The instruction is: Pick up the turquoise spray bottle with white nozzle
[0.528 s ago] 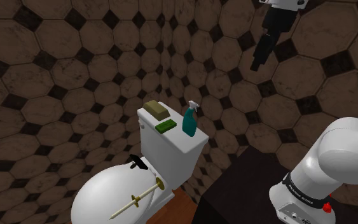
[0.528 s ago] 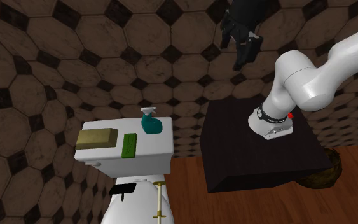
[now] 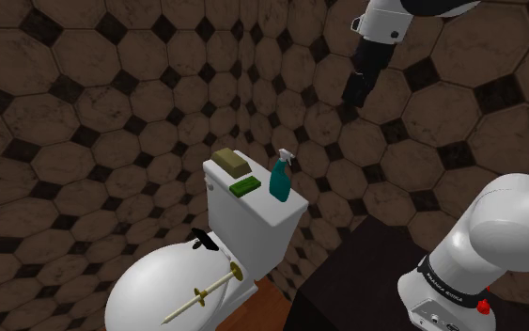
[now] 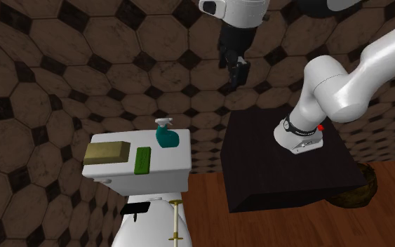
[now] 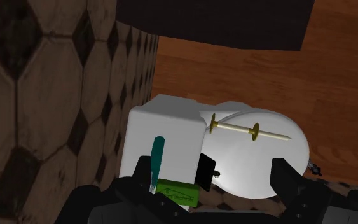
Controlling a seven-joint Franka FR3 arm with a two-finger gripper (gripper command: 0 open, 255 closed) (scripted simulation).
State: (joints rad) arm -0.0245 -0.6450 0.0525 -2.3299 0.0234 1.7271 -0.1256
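Glossy white arm [image 3: 506, 230]: rounded tube-like links, dark joints. At its end, all-black tool [image 3: 352, 94]: matte, blocky body, two slim fingers [image 5: 284, 179] with squared tips. Link directly behind tool: short white cylinder, dark round cap [image 4: 214, 7] on side. Far from tool, at arm's other end: bulbous white link, black ring [image 4: 297, 128] with small white lettering, small red button [image 4: 320, 128] beside ring, pale grey panel [image 3: 431, 308] under ring. Stand [image 4: 287, 161]: plain black box.
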